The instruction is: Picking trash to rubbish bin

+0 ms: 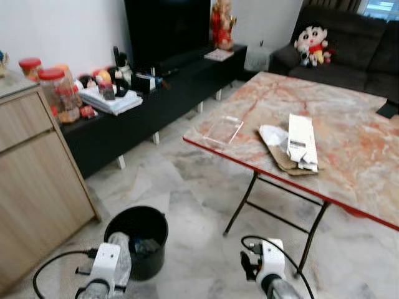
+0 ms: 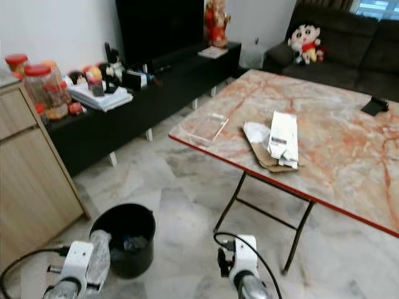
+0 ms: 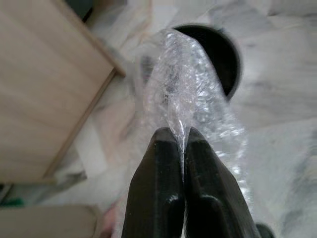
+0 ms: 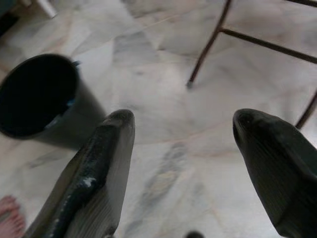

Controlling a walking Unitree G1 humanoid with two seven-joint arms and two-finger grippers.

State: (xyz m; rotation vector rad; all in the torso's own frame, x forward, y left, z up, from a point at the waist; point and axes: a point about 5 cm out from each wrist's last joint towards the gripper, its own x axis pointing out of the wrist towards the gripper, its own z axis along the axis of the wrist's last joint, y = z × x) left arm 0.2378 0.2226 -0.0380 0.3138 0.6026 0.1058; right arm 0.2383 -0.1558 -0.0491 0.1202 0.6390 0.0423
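The left gripper [image 3: 182, 144] is seen with its jaws pressed together on a crumpled sheet of clear bubble wrap [image 3: 185, 84], which is pinched at the tips and stretches forward from them. Just beyond the wrap's far end, the round black rubbish bin [image 1: 138, 240] is found standing on the marble floor [image 1: 187, 187], beside a wooden cabinet [image 1: 34, 180]. The right gripper [image 4: 183, 148] is held with its jaws spread wide and nothing between them; the bin lies off to one side ahead of them, and a folding table [image 1: 349, 137] leg is ahead on the other side.
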